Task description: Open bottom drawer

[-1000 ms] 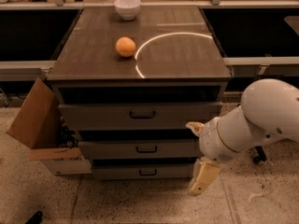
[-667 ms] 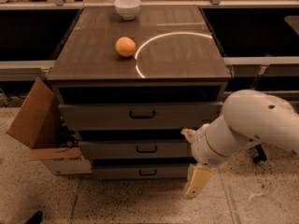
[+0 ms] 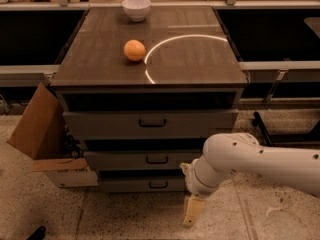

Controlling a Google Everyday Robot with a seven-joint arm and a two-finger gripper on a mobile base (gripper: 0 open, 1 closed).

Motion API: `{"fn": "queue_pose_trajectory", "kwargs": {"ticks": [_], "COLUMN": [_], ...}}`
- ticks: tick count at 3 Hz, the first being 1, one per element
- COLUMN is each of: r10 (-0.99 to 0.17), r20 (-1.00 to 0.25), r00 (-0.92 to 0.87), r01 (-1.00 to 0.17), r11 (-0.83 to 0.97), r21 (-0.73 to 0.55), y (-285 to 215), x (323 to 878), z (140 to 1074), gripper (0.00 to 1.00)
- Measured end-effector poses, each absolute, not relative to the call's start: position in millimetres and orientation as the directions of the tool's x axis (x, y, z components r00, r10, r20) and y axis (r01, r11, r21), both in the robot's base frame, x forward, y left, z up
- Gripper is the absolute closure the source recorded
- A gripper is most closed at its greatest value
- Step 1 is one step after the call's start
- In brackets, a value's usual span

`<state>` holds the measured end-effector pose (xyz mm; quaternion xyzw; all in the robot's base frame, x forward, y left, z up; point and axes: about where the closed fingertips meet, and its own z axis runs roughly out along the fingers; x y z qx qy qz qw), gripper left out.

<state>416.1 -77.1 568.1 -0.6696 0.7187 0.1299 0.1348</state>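
Where hand (image 3: 192,214) hangs, bottom drawer (image 3: 131,185) seemingly beside

And there's the arm (image 3: 260,161), on the right side of the view: a thick, smooth white tube, rounded like a pipe, with a few small dark dots scattered over its shell. At its end it swells into a bulbous white joint made of ringed segments. Below that is the gripper (image 3: 193,211), low down near the floor (image 3: 125,219), cream-yellow, narrow and blocky, duller than the shell above.

No readable text or labels
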Motion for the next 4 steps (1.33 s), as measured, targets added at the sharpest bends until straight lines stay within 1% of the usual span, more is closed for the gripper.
{"fn": "queue_pose_trajectory", "kwargs": {"ticks": [1, 2, 3, 4], "r10": [-0.928, -0.929, -0.921, -0.893], "r20": [-0.368, -0.37, -0.387, -0.449], "r00": [-0.067, -0.02, 0.035, 0.042], "r01": [-0.998, -1.0, -0.997, -0.983], "r11": [0.069, 0.019, -0.058, -0.117], "r21": [0.006, 0.008, 0.048, 0.14], "y": [-77, -70, -49, -26], "x": [416, 412, 404, 401], "z": [568, 536, 462, 408], "gripper": [0.0, 0.0, 0.0, 0.0]}}
